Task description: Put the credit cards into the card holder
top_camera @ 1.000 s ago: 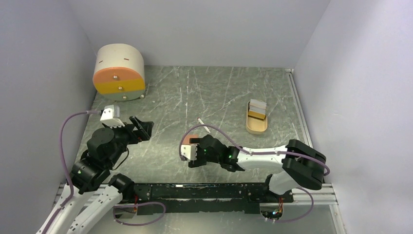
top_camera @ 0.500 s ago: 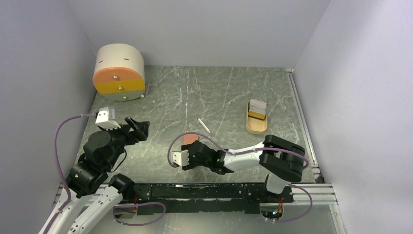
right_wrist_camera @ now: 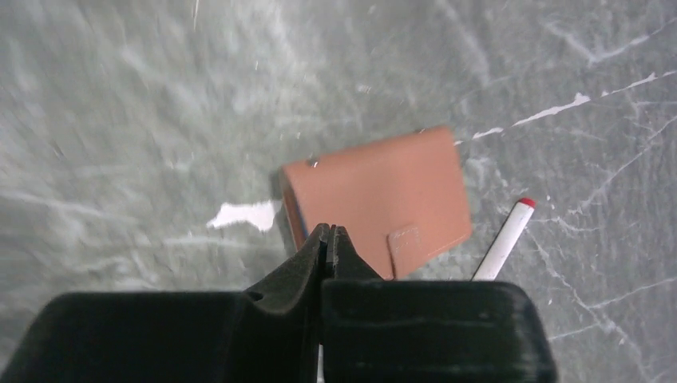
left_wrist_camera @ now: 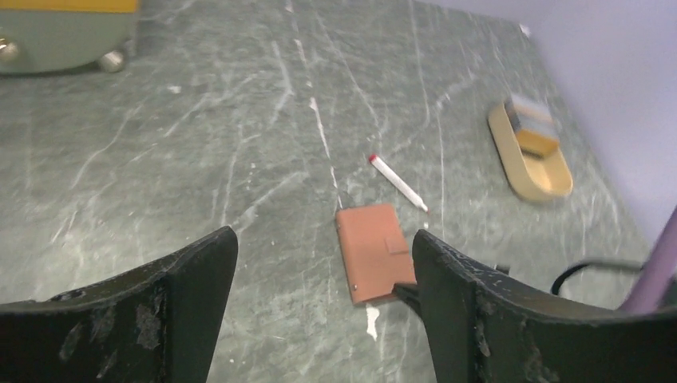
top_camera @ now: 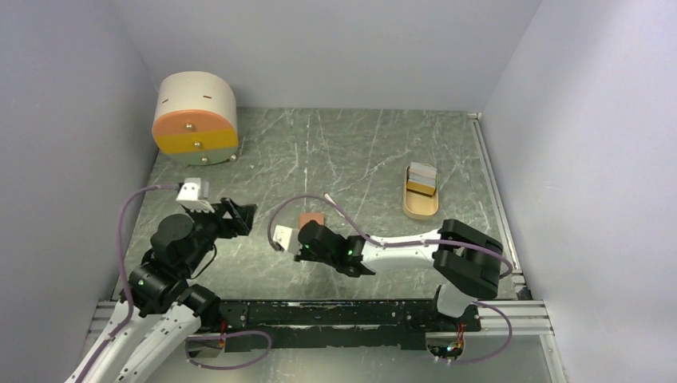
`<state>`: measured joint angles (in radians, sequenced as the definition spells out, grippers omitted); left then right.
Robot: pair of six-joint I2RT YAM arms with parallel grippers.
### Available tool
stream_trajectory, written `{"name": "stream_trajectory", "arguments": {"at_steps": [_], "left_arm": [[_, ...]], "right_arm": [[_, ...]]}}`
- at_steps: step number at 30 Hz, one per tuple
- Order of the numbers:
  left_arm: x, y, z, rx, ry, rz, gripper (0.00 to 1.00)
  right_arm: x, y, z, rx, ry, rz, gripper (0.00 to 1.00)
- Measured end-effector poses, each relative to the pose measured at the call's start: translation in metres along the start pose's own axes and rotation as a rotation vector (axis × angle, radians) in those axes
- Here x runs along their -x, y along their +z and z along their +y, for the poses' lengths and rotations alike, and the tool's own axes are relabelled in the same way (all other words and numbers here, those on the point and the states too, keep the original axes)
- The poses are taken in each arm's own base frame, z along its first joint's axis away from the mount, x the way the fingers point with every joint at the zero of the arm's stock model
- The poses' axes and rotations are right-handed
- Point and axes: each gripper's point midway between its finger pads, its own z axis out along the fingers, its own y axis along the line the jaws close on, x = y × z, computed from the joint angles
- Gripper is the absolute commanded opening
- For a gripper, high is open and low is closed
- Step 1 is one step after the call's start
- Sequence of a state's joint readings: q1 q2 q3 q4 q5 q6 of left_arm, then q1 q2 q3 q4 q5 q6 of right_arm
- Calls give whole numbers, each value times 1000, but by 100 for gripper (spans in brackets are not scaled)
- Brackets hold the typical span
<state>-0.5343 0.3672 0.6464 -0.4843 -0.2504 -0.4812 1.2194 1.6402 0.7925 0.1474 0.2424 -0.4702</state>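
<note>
The card holder [top_camera: 310,219], a shut brown leather wallet with a snap tab, lies flat mid-table; it shows as the card holder [left_wrist_camera: 372,250] and the card holder [right_wrist_camera: 375,195] in the wrist views. My right gripper [top_camera: 310,230] is shut, empty, its tips [right_wrist_camera: 330,232] over the holder's near edge. My left gripper [top_camera: 236,215] hovers left of the holder, open and empty [left_wrist_camera: 323,259]. The credit cards [top_camera: 421,180] sit stacked in a tan oval tray [top_camera: 420,211] at the right, far from both grippers.
A thin white stick with a red tip [top_camera: 334,205] lies just right of the holder. A round cream and orange drawer box [top_camera: 195,120] stands at the back left. Grey walls close in the table on three sides.
My right gripper closed from partly open while its arm swung left and stretched forward, leaving the holder uncovered ahead of its tips. The left arm shifted slightly right.
</note>
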Motion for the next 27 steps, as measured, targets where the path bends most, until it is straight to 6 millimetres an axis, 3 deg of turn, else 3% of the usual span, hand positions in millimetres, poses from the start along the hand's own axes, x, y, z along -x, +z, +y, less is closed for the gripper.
{"name": "stream_trajectory", "arguments": {"at_steps": [5,6,9,10,13,17,21,23,27], "left_arm": [[-24,8,-25,-213,202,55,78],[-24,9,-30,-247,236,53,78],[-17,8,-41,-315,314,19,80],[-13,8,-43,-326,334,-2,81],[0,2,-46,-339,356,-65,81],[12,-5,-44,-326,348,-136,79],[17,-5,-37,-285,323,-151,79],[16,-4,-35,-267,305,-148,80],[13,-2,-30,-230,252,-114,78]], "right_arm": [[45,-20,-18,-6,227,-64,0],[53,-26,-21,-2,273,-83,6],[67,-44,-31,-7,365,-133,43],[69,-48,-33,-15,381,-148,47],[57,-51,-35,-43,374,-151,54],[15,-37,-40,-48,443,-24,55],[-12,-27,-103,-132,816,59,56],[-16,-33,-116,-161,983,29,56],[-18,-38,-85,-90,1244,21,56]]}}
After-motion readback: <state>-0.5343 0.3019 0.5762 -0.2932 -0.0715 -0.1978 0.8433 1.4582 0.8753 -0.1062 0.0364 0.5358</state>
